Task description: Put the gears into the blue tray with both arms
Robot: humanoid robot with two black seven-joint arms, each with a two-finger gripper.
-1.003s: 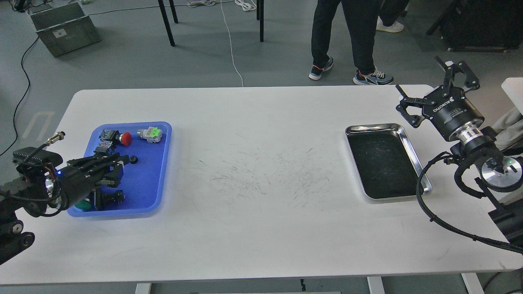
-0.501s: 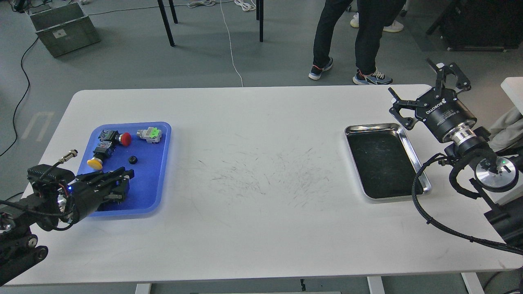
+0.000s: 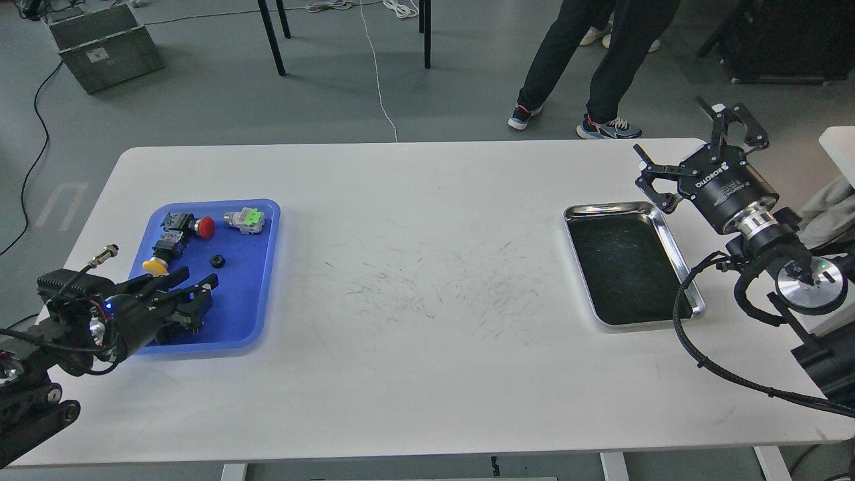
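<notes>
The blue tray lies at the table's left. One small black gear rests on its floor near the middle, among capped push-buttons. My left gripper hovers low over the tray's near left part, its fingers spread open and holding nothing; the gear lies a little beyond its tips. A dark push-button part is partly hidden under it. My right gripper is raised at the far right, above the table's back corner, open and empty.
Red, green and yellow capped push-buttons sit in the blue tray. A steel tray with a dark empty inside lies at the right. A person stands behind the table.
My left arm has moved toward the near side and slightly right, uncovering the yellow push-button, and its fingers have spread. The right gripper shifted slightly left. The person behind the table is walking.
</notes>
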